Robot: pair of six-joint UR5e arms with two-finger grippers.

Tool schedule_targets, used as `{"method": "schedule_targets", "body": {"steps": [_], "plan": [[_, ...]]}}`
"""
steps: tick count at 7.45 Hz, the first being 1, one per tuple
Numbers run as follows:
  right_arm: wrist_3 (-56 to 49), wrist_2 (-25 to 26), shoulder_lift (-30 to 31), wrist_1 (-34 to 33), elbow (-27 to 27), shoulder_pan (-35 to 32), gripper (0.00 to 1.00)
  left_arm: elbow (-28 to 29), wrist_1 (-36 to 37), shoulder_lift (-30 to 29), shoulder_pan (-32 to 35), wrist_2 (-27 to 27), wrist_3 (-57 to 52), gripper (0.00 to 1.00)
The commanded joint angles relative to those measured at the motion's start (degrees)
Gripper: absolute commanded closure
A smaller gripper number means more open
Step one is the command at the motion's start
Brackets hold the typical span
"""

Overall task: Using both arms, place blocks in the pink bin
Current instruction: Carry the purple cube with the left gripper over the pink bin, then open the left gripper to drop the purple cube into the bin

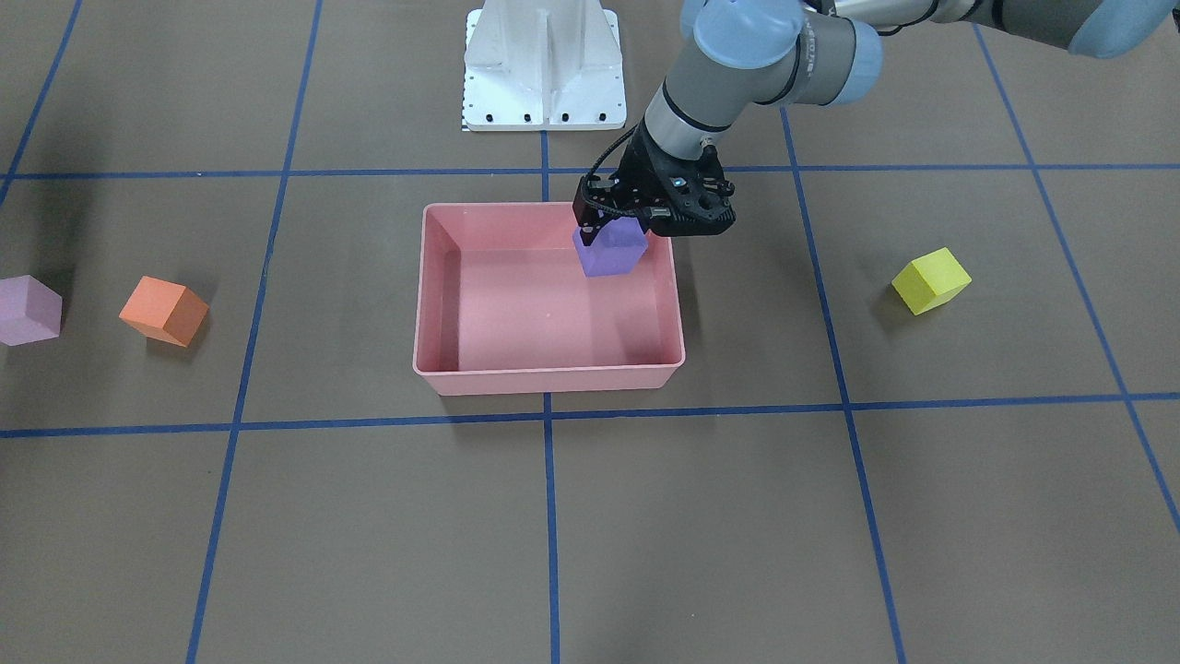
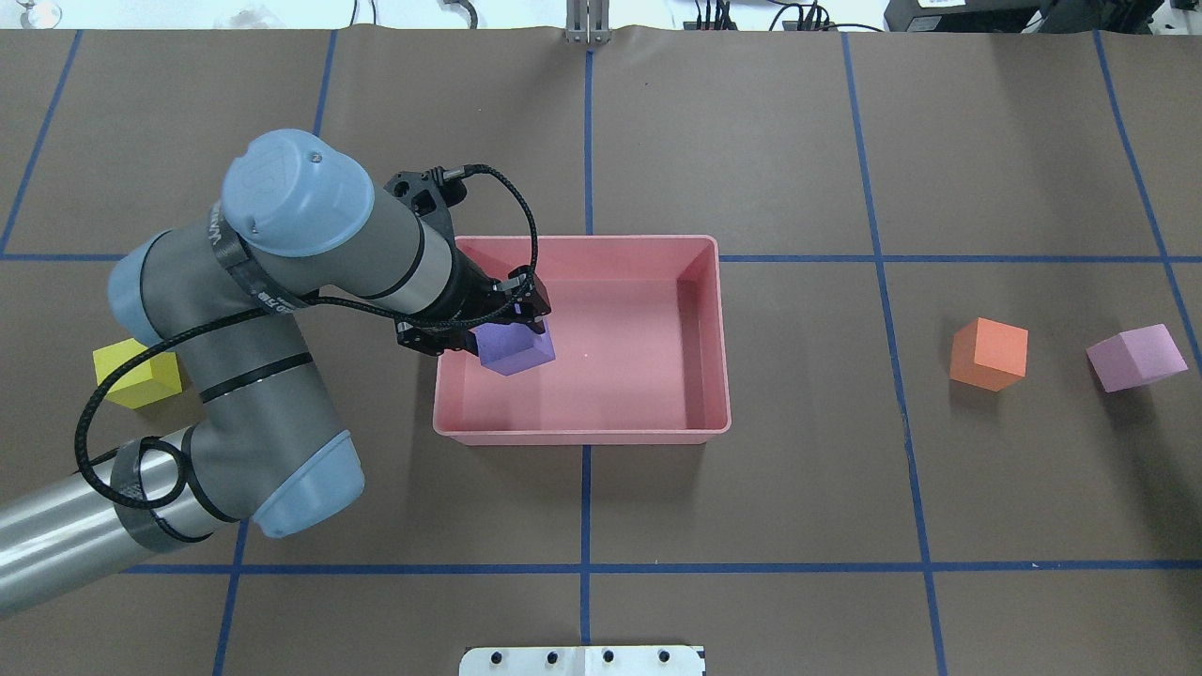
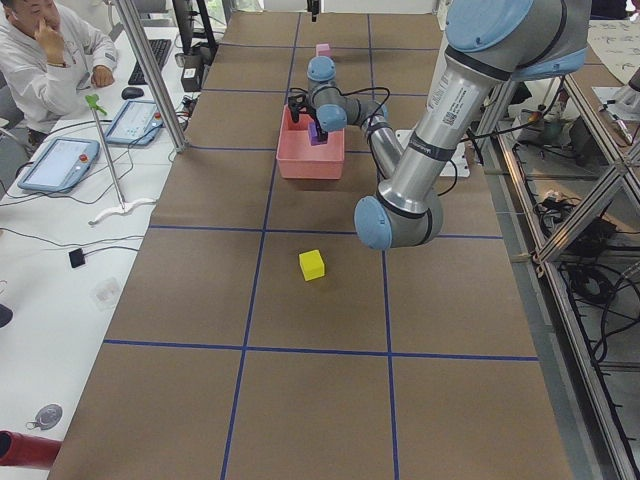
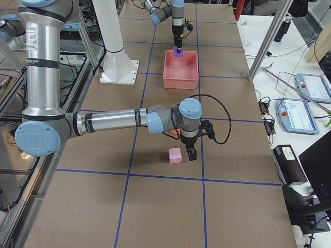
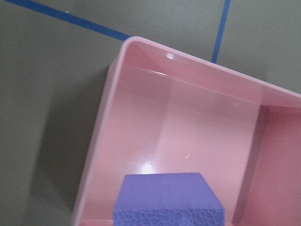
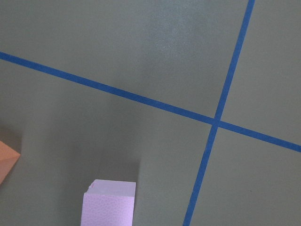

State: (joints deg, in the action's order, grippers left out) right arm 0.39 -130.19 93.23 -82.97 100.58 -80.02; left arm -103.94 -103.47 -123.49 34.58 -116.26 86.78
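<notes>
My left gripper [image 1: 613,232] is opening to let go of the purple block [image 1: 610,249] over the pink bin [image 1: 548,378], near the wall on the robot's left side. The block also shows in the overhead view [image 2: 515,347] and the left wrist view [image 5: 167,200]. The bin holds nothing else. The yellow block [image 2: 141,376] lies on the table by my left arm. The orange block [image 2: 988,353] and the light pink block [image 2: 1136,357] lie to the bin's right. My right gripper [image 4: 192,154] hangs low right beside the light pink block [image 4: 175,155]; I cannot tell if it is open.
The white base pedestal [image 1: 544,65] stands behind the bin. Blue tape lines grid the brown table. A seated person [image 3: 50,50] and tablets are at a side desk past the table's far edge.
</notes>
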Motion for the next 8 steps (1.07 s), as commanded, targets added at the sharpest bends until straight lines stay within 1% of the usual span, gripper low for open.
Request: {"method": "schedule_targets", "body": {"steps": [1,2,3,4,5,6,7,8], "plan": [[0.1,-0.6,-0.1,0.0,0.1,0.7,0.0,-8.4,7.3,7.6,1.2,0.2,-9.1,0.0],[0.1,-0.6,-0.1,0.0,0.1,1.1,0.0,-14.0,14.2,11.9,2.1,0.2,-17.3,0.0],[0.1,-0.7,-0.1,0.0,0.1,1.4,0.0,-16.1,15.0,17.2,4.6,-0.2,-24.1,0.0],[0.7,-1.0,-0.1,0.0,0.1,1.6,0.0,-16.2,14.7,21.2,6.9,-0.2,-31.6,0.0],[2.5,-1.4,-0.1,0.1,0.4,2.1,0.0,-15.9,14.4,23.9,9.9,-0.3,-33.8,0.0],[2.5,-1.4,-0.1,0.1,0.3,2.3,0.0,-15.6,14.3,26.3,13.4,-0.4,-31.9,0.0],[2.5,-1.4,-0.1,0.1,0.2,2.6,0.0,-14.7,12.6,29.9,16.1,-0.4,-32.0,0.0],[2.5,-1.4,-0.1,0.1,0.1,2.6,0.0,-12.9,8.2,33.1,17.3,-0.5,-31.8,0.0]]}}
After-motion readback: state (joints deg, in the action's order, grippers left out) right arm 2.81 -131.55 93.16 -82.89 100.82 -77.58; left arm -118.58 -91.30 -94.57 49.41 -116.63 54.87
